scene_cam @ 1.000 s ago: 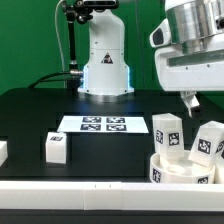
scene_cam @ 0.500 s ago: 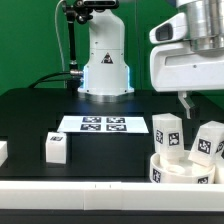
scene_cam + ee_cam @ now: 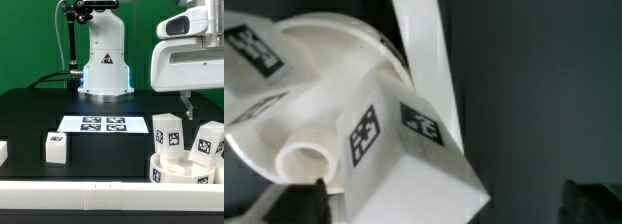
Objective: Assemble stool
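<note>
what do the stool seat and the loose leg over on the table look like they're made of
Stool seat: probably white plastic with a matte finish, judging by its smooth, evenly coloured curved rim. Loose leg: the same dull white, plastic-looking block; its black-and-white tag looks like a printed sticker, though that is not certain.

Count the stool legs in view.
3. One leg sits alone toward the exterior view's left; the second leg and third leg stand at the round seat on its right. Others may be hidden.
</note>
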Motion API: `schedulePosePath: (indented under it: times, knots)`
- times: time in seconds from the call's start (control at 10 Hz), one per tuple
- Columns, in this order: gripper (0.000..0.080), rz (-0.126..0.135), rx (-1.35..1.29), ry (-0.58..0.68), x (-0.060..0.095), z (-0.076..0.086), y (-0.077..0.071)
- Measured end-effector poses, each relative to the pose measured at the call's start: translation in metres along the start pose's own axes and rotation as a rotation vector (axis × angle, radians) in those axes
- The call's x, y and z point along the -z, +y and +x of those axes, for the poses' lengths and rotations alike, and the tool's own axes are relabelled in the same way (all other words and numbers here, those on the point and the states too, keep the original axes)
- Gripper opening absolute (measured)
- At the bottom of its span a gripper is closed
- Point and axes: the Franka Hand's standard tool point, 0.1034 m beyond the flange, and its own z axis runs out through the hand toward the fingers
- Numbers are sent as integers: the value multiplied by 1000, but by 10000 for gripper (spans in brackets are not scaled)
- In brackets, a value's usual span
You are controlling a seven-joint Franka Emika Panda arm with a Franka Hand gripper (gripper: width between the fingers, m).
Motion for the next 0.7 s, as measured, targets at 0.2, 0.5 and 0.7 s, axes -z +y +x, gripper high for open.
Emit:
schedulePosePath:
  times: [0.2,0.5,0.7]
  knots:
    - [648,-20,224,16,-3,1,3]
    - [648,-50,563,-2,-11,2,9]
    - [648,-64,730,-19,-16,2,17]
